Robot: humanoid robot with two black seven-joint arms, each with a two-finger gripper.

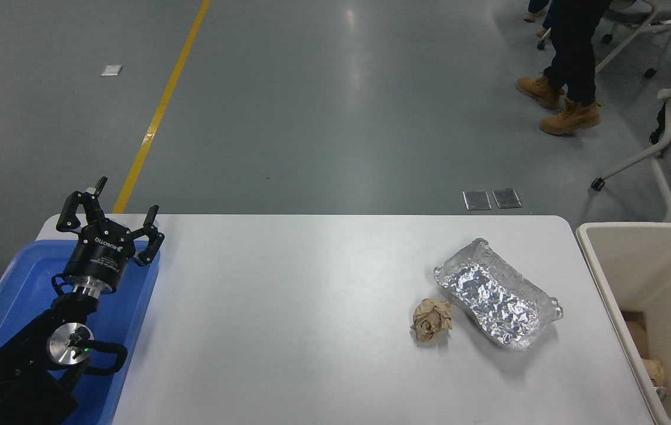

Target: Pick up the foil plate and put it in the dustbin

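Note:
The foil plate (498,293) is a shiny crinkled silver tray lying on the white table (288,307) at the right, set at an angle. The dustbin (654,283) is a large beige bin just past the table's right edge, with some brown scraps at its bottom. My left gripper (110,215) is parked at the lower left above a blue tray, its fingers spread open and empty. The right arm and its gripper are out of view.
A crumpled brown paper ball (432,319) lies just left of the foil plate, close to its rim. A shallow blue tray (22,283) sits at the table's left edge under the left arm. A person's legs (569,65) and office chairs stand on the floor at the top right.

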